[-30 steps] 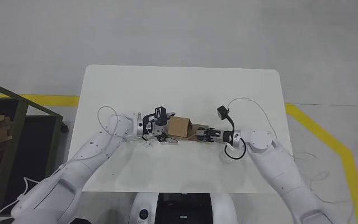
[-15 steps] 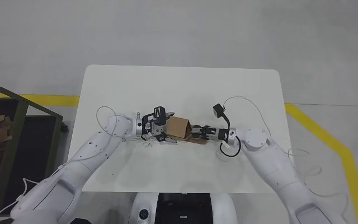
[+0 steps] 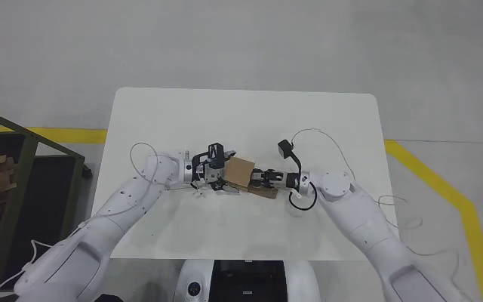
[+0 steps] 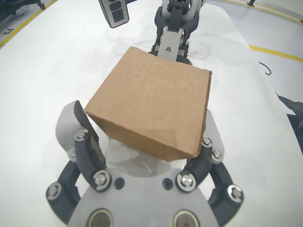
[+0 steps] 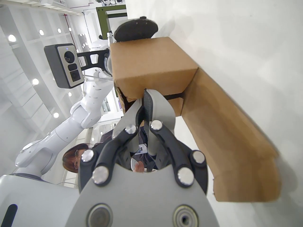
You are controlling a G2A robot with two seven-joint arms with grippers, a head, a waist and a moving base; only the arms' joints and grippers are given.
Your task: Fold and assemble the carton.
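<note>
Left hand (image 4: 144, 115): fingers spread, around the near end of carton (image 4: 153, 88). Carton: on counter (image 4: 47, 60), between both hands, long axis running hand to hand; far end open, long flap (image 5: 225, 138) lying out along counter toward right arm; nothing seen inside. Right hand (image 5: 144, 95): fingers together, tips at open end; nearer the flap, so folding judged to fall to it.

Carton (image 3: 241, 169) top free; left claw (image 4: 143, 128) and right claw (image 5: 144, 100) block ends.
</note>
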